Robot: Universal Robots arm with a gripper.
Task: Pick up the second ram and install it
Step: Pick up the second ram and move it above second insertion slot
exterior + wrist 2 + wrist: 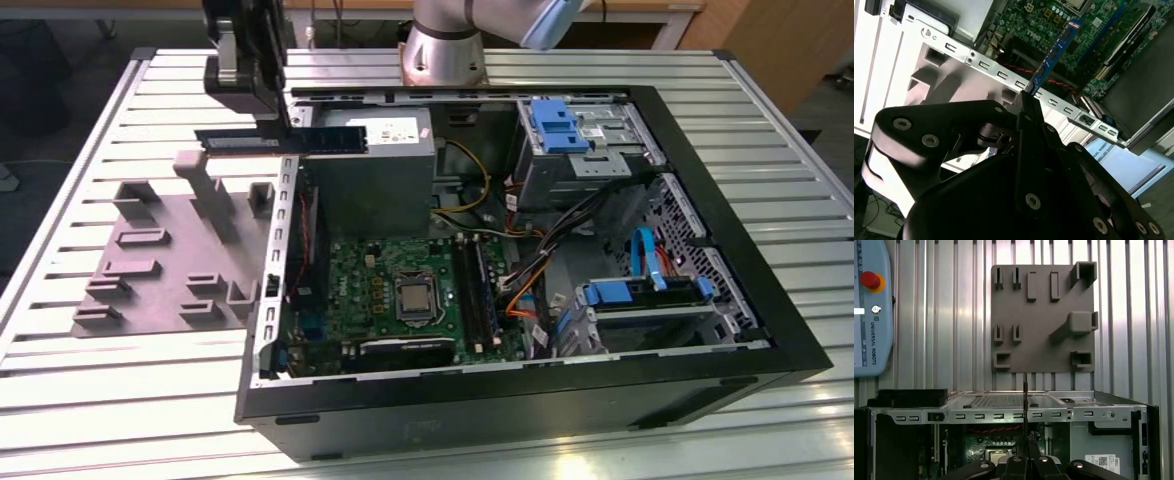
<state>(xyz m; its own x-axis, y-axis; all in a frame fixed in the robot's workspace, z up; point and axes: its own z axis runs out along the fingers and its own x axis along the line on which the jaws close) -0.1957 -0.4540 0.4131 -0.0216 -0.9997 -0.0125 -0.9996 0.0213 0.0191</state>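
The second ram [280, 140] is a thin dark stick with a blue-green board, held level in the air over the exterior view's left wall of the open computer case [534, 400]. My gripper [284, 128] is shut on it from above. In the second wrist view the ram [1056, 50] juts edge-on from my gripper [1027, 97], towards the green motherboard [1094, 30]. The first wrist view shows the ram [1025, 405] as a thin upright line above my gripper [1027, 450]. The long black memory slots [475, 290] lie on the motherboard [380, 290] inside the case.
A grey moulded tray [160, 290] with raised blocks lies on the slatted table at the exterior view's left of the case, also seen in the first wrist view [1044, 345]. A teach pendant [871, 310] with a red button lies on the table. Cables and blue drive brackets [641, 290] fill the case's other side.
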